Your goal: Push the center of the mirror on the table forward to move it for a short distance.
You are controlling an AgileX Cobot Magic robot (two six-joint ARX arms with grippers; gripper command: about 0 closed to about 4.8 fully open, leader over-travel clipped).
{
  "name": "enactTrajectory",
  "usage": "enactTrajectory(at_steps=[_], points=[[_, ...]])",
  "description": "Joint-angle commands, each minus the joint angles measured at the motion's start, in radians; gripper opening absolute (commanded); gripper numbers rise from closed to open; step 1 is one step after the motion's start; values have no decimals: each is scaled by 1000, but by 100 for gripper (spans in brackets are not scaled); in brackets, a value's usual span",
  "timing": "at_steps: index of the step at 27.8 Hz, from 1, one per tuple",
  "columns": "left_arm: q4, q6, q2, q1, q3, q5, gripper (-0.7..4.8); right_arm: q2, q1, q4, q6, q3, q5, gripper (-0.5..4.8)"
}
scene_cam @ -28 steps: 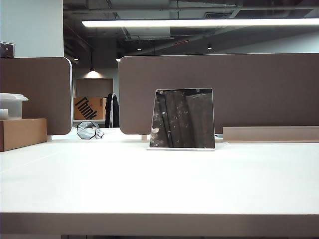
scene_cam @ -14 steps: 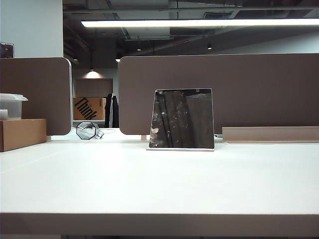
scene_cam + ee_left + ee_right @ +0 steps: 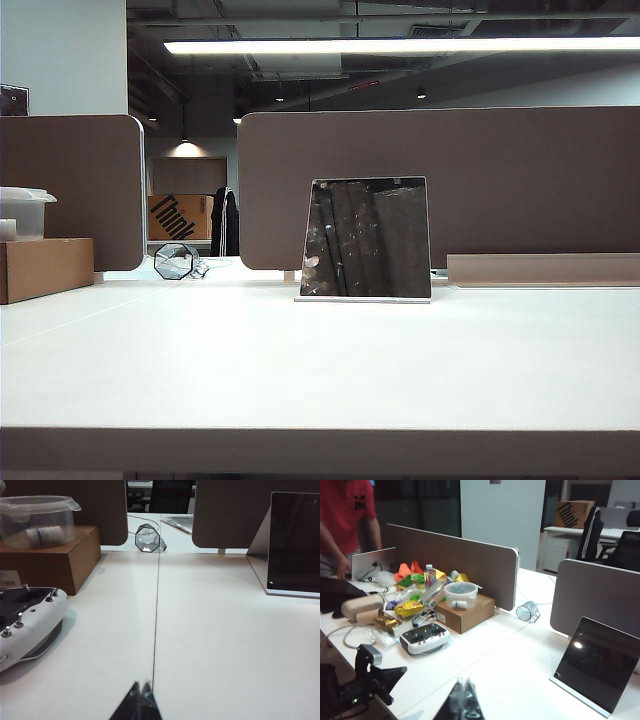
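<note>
Your left gripper point(image 3: 140, 687) and right gripper point(image 3: 463, 685) each showed only pinched-together fingertips at the bottom edge of their wrist views, holding nothing, while the mirror point(image 3: 366, 238) stood tilted at the center of the exterior frame on the table point(image 3: 320, 370), untouched

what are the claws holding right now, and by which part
Nothing. The left claw and the right claw are both shut with nothing between their tips, well short of the mirror, which stands untouched on the table.
</note>
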Motion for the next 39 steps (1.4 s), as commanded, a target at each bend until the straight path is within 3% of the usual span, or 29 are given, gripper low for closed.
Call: enactTrajectory(at_steps=[1, 20, 24, 28, 30, 39], points=[[6, 3, 1, 1, 0, 1, -5, 22, 1, 5, -2, -2, 13, -9], [6, 3, 1, 1, 0, 1, -5, 23, 5, 4, -20, -2, -7, -9], [6, 3, 1, 1, 0, 1, -5, 38, -77, 5, -31, -2, 7, -9], [6, 3, 1, 1, 0, 1, -5, 45, -239, 5, -31, -2, -52, -9], [6, 3, 1, 1, 0, -1, -5, 61, -375, 8, -31, -2, -111, -8], [6, 3, 1, 1, 0, 5, -5, 146, -1099, 52, -33, -2, -609, -8]])
